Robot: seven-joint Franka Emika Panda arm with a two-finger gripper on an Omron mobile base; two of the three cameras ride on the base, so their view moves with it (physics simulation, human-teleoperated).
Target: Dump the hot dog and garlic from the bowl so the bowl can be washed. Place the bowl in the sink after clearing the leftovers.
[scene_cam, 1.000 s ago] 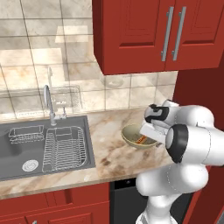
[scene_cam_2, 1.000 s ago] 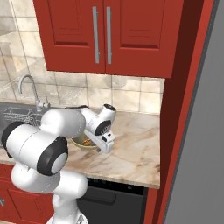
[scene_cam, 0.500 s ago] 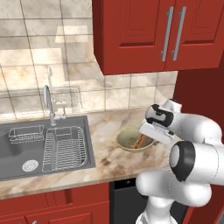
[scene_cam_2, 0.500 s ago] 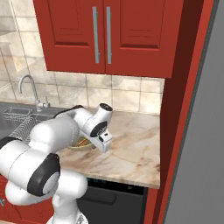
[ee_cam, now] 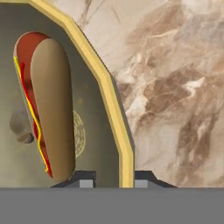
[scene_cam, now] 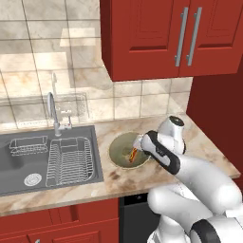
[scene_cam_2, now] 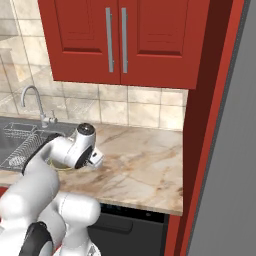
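Above the marble counter right of the dark grey sink (scene_cam: 28, 156), the two-finger gripper (ee_cam: 113, 178) grips the round olive-yellow bowl's (scene_cam: 119, 151) rim, fingers closed on it (hot dog (ee_cam: 46, 103) inside). I'd keep the pinch firm while tipping.

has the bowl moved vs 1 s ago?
Yes. In the left base view the bowl is nearer the sink than before, carried left above the counter, with the tool gripping its rim.
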